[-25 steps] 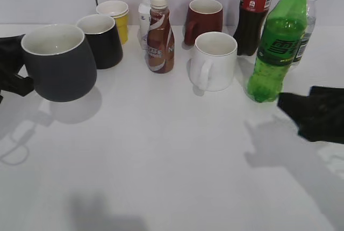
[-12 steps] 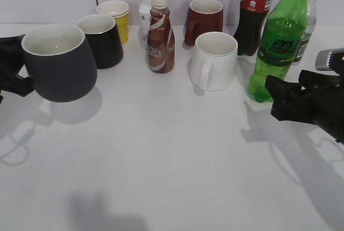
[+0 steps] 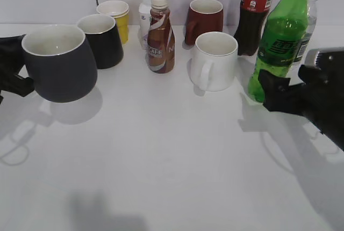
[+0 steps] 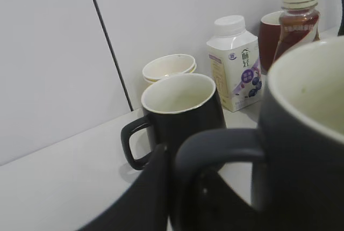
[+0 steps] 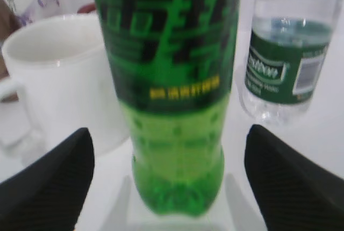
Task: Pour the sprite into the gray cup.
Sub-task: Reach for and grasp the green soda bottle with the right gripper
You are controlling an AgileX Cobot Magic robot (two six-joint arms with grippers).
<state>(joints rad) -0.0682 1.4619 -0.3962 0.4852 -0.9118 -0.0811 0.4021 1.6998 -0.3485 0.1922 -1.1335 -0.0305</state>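
My right tool (image 5: 166, 188) was spread wide, flanking the sprite (image 3: 279, 43) standing on the surface (image 3: 161, 156). Left tool pinched the gray cup (image 3: 58, 62) by its handle. Risk: closing off-centre could tip the bottle into the white mug (image 3: 214, 62).

Bright, even light; soft shadows on the table (image 3: 172, 156); right wrist view perhaps defocused.

On the tabletop (image 3: 161, 150): a white mug (image 3: 214, 62), maroon mug (image 3: 204, 20), black mug (image 3: 102, 40), coffee bottle (image 3: 159, 35) (cream cap), cola bottle (image 3: 254, 13).
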